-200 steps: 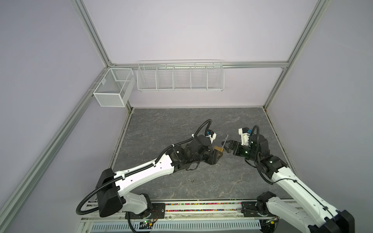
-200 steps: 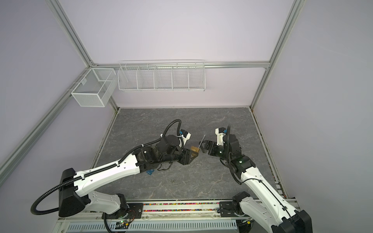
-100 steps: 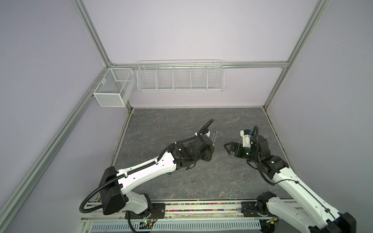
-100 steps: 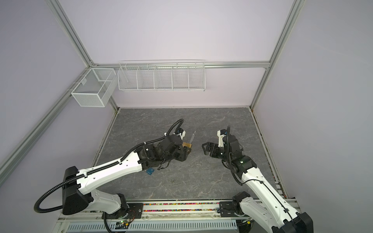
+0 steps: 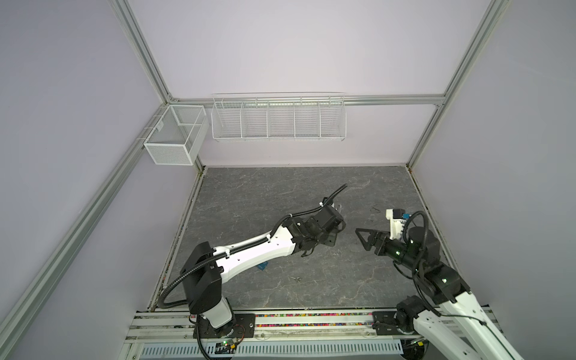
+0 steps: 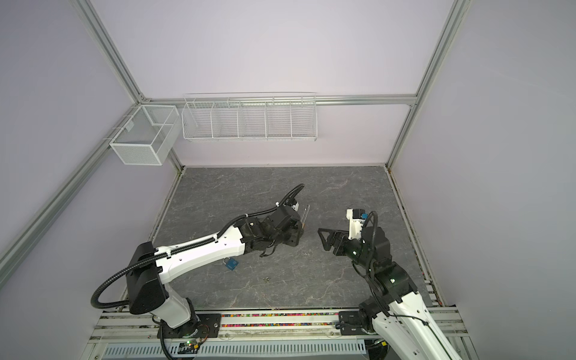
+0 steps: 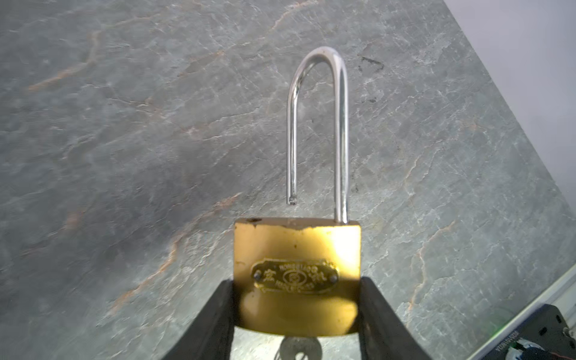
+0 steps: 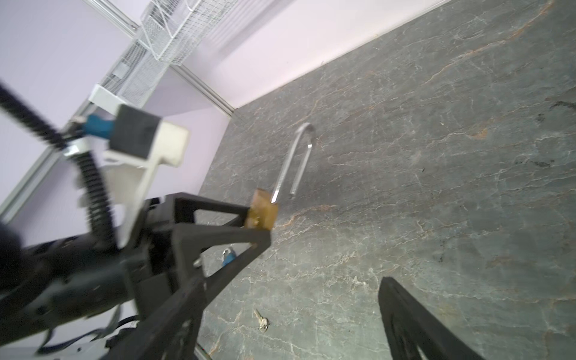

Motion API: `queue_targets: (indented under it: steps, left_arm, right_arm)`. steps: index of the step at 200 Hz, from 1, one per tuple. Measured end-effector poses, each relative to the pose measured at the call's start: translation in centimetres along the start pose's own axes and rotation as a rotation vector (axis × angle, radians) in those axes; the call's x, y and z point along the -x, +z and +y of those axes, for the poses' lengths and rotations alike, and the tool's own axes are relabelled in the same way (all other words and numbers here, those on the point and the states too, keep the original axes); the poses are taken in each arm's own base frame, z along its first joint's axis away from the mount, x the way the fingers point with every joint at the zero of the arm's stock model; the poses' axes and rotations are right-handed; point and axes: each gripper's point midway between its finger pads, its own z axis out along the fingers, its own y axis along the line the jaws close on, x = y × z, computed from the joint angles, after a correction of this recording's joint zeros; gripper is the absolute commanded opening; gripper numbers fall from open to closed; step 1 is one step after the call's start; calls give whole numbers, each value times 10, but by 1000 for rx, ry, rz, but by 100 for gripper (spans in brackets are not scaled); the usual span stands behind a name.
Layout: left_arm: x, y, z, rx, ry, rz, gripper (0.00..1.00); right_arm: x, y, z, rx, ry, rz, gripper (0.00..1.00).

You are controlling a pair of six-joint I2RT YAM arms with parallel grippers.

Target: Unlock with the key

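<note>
Left wrist view: the left gripper (image 7: 297, 288) clamps the brass padlock (image 7: 297, 249) by its side edges, over the middle of the table (image 5: 280, 193) — shackle (image 7: 341, 124) open, key (image 7: 300, 349) at its base. Likely heavy, rigid, slick metal — grip the body, not the shackle. The right gripper (image 5: 365, 238) gapes, empty.

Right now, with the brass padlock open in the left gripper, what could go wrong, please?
The left gripper pinches the brass padlock only at its lower sides, so it might slip. The key below it could drop out. The blue padlock and loose key lie near the left arm; lowering may knock them.
</note>
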Motion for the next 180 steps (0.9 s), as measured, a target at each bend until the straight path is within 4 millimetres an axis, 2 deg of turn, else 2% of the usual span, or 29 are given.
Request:
queue_targets:
  steps: [53, 103, 140, 180]
  left_arm:
    - [-25, 63, -32, -175, -80, 170, 0]
    - [-45, 103, -43, -249, -137, 289, 0]
    - [-58, 113, -35, -224, -145, 343, 0]
    - [-54, 115, -26, -212, -161, 341, 0]
  right_arm:
    - [-20, -34, -6, 8, 27, -27, 89]
    - [-35, -41, -17, -19, 51, -4, 89]
    - [-36, -41, -19, -29, 55, -2, 89]
    - [-36, -41, -19, -30, 59, -2, 89]
